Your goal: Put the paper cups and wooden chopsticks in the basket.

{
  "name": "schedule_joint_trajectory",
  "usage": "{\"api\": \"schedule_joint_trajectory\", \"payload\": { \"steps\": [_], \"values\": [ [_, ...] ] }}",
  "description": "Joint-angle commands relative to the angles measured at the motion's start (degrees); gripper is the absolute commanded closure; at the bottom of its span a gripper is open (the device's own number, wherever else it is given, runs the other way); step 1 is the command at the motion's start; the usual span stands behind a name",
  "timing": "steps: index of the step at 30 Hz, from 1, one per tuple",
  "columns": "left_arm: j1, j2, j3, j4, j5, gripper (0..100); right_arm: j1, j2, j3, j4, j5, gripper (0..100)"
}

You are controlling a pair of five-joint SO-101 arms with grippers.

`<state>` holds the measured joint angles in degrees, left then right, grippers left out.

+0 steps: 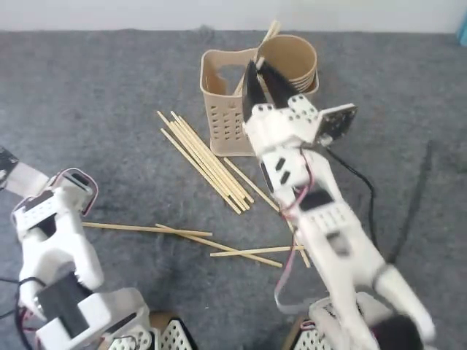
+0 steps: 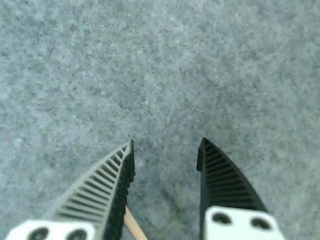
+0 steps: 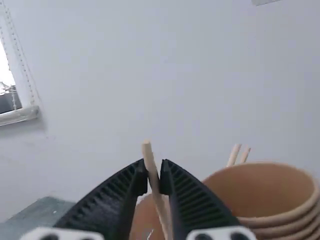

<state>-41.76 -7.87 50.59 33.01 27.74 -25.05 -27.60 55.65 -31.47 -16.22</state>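
A beige slotted basket (image 1: pixel 225 109) stands at the back of the grey carpet. A stack of brown paper cups (image 1: pixel 290 62) (image 3: pixel 260 197) sits at its right end, with two chopstick ends (image 3: pixel 237 152) poking up behind. My right gripper (image 1: pixel 259 71) (image 3: pixel 154 164) hangs over the basket, shut on one wooden chopstick (image 3: pixel 151 172) held upright. A bundle of chopsticks (image 1: pixel 206 162) lies in front of the basket. Loose chopsticks (image 1: pixel 146 228) (image 1: pixel 252 251) lie nearer the arms. My left gripper (image 2: pixel 166 145) is open just above the carpet at the near left, with a chopstick end (image 2: pixel 134 226) under it.
The left arm's white body (image 1: pixel 55 233) stands at the near left and the right arm (image 1: pixel 321 211) stretches up the middle right. A black cable (image 1: pixel 412 204) runs over the carpet on the right. A white wall backs the table.
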Motion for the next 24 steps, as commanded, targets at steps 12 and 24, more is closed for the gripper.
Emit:
{"api": "schedule_joint_trajectory", "payload": {
  "steps": [12, 24],
  "values": [
    [0.44, -0.09, -2.77, 0.26, 0.26, 80, -6.02, -56.04, 7.03, 81.01, 4.66, 95.7],
    [0.09, -0.09, -2.68, 0.26, 0.26, 80, -21.05, -56.22, 24.7, 87.87, 25.76, 93.6]
  ]
}}
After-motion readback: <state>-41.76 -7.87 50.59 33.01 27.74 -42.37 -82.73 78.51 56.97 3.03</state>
